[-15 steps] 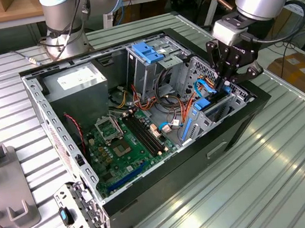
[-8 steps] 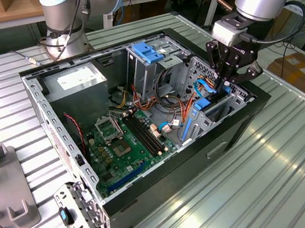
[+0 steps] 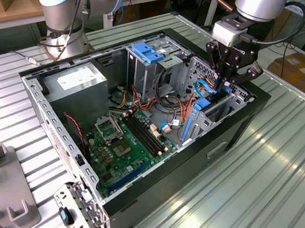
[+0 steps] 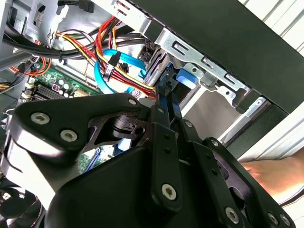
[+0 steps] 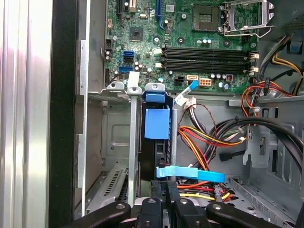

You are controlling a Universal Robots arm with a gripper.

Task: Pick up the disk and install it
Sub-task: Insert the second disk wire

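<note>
The gripper was seen lowered into the open computer case at the exterior view's right, its black fingers closed on the disk (blue carrier edge showing). The disk was stood on edge in the metal drive bay, beside bundled cables. The motherboard was laid flat on the case floor

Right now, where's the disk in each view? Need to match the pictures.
Exterior view: the disk stands on edge in the front bay, just below the gripper.
Second wrist view: its blue carrier sits in the metal bay.
First wrist view: on edge between the bay's walls.
Shared landmark: green motherboard.
</note>
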